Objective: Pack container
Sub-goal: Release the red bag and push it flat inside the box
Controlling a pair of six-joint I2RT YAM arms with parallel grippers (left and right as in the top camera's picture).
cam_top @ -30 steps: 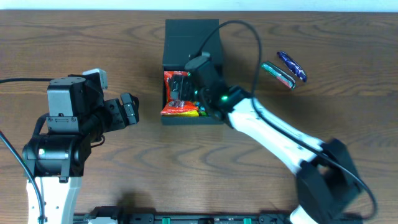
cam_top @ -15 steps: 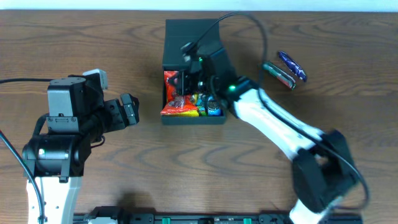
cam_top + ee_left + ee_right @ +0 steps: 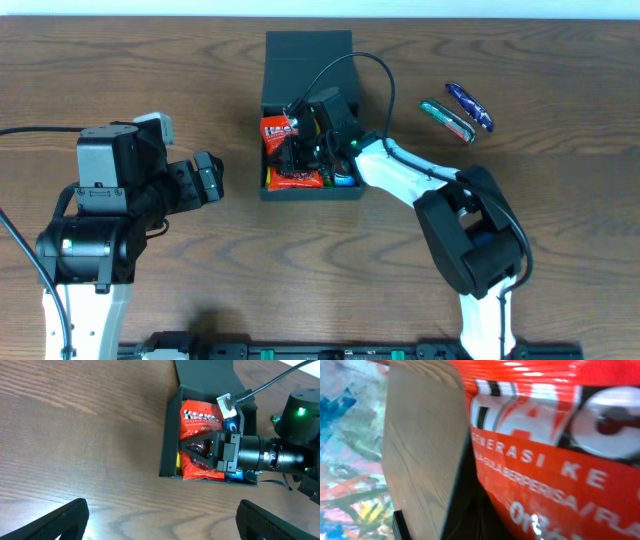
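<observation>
Wood-grain counter (image 3: 300, 280) held your container (image 3: 168, 445) near its far edge. Only the right wrist view read "ENERASI KE" on the red packet (image 3: 560, 460). Your left gripper (image 3: 162, 516) gaped; whether your right gripper (image 3: 300, 152) was clamped couldn't be told.

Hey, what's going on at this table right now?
The right arm reaches into the open dark container, with the right gripper down on a red snack packet inside it. Whether it actually grips the packet cannot be told. The left gripper hangs open to the left of the container, touching nothing. A green packet and a blue packet lie on the table to the right of the container, not yet packed.
</observation>
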